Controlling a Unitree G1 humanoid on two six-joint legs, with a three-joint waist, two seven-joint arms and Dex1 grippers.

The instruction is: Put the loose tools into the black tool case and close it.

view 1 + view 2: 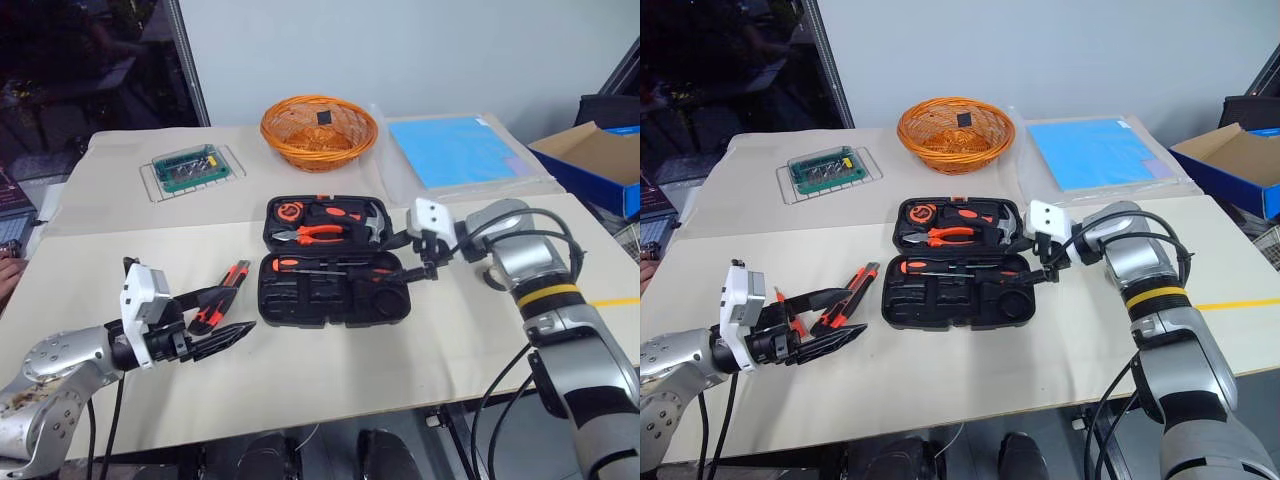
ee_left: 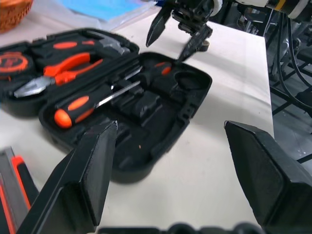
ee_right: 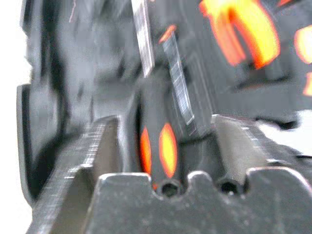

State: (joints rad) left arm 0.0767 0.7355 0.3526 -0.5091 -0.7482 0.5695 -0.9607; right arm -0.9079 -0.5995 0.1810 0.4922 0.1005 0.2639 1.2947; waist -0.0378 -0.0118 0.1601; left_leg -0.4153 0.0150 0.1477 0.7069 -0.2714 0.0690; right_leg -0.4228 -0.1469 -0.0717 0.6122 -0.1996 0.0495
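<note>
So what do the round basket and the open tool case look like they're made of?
The basket looks like woven wicker or rattan, orange-brown, with visible strands. The tool case looks like matte black moulded plastic, with shaped recesses inside.

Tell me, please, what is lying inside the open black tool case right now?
The black tool case holds a tape measure, orange-handled pliers, a hammer and two screwdrivers. Several front recesses are empty. The right gripper covers its right edge.
</note>
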